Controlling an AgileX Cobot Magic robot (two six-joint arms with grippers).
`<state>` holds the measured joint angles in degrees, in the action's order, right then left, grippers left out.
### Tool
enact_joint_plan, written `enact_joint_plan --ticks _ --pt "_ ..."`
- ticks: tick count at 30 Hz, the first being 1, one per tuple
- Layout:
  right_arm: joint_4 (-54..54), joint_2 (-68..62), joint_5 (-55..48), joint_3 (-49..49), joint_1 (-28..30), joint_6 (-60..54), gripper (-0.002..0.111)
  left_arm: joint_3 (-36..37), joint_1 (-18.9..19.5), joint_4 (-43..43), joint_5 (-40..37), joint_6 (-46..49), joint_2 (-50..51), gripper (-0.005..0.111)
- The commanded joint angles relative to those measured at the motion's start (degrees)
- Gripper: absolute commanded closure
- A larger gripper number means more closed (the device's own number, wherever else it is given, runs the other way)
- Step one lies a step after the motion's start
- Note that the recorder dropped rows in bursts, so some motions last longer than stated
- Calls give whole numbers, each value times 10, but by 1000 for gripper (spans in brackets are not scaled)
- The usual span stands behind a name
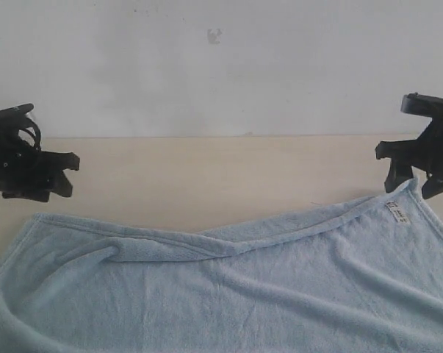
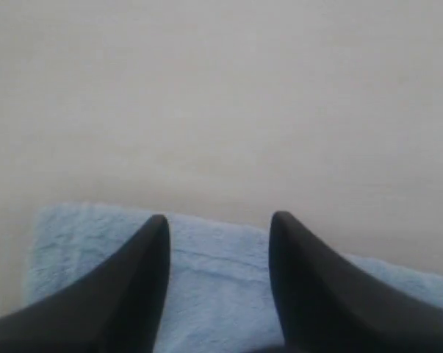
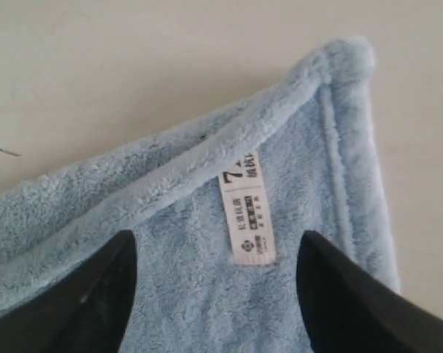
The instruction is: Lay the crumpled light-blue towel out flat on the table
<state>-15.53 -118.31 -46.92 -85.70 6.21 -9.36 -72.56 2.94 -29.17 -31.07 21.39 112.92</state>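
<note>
Nearest me the light-blue towel (image 1: 280,294) lies broad and mostly smooth on the surface (image 1: 206,176), running out of frame at the near edge. Further in, a long fold (image 1: 155,246) rolls the far hem over on itself from the left toward the centre, so I judge the spread unfinished. At the far right corner the white tag (image 3: 247,217) sits face up. The right gripper (image 3: 217,243) hovers over it, jaws wide apart, holding nothing. The left gripper (image 2: 220,220) hangs over the far left corner, jaws parted, with cloth showing between them but not pinched. To do this well I'd pinch one layer of hem at each corner, then draw both corners away from me and apart, evenly and low, so the fold rolls out. Beyond lies bare surface, then the wall (image 1: 221,66).
</note>
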Motion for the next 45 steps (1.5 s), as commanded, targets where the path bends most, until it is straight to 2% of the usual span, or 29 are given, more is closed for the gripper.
enact_joint_plan --ticks 1,3,6,9,12,14,20,21,26,29,32,34,37,42,45 --pt "-77 -15 0 -3 0 -56 49 -7 -1 -212 -52 256 1 64" --pt "-122 -23 -1 -3 0 -83 49 -6 -1 -299 -101 364 9 64" --pt "-150 -38 2 -3 -1 -93 49 -6 -1 -392 -176 458 28 64" --pt "-150 -48 21 -3 -1 -96 49 -6 -1 -423 -217 512 45 64" --pt "-154 -55 56 -3 -1 -101 51 -6 -1 -427 -223 551 51 64" --pt "-161 -57 78 -3 -1 -113 61 -6 0 -445 -216 554 51 65" --pt "-181 -57 145 -3 0 -127 105 -6 2 -524 -220 581 51 69" --pt "-182 -57 159 -3 0 -127 108 -6 3 -526 -224 585 51 69" --pt "-182 -57 211 -3 0 -127 108 -6 12 -529 -227 590 51 69" --pt "-182 -52 199 -3 1 -127 108 -8 28 -529 -227 589 47 71" --pt "-181 -34 185 -3 1 -152 108 -8 50 -524 -216 559 27 85" --pt "-171 -13 172 -3 1 -192 108 -8 65 -501 -206 544 6 102" --pt "-170 12 127 -2 1 -224 108 -7 67 -421 -188 493 -17 103" --pt "-222 -1 -25 0 -1 -322 108 21 17 -297 -166 478 -10 103" --pt "-222 -6 -32 16 -1 -313 108 49 -7 -222 -110 466 0 103"
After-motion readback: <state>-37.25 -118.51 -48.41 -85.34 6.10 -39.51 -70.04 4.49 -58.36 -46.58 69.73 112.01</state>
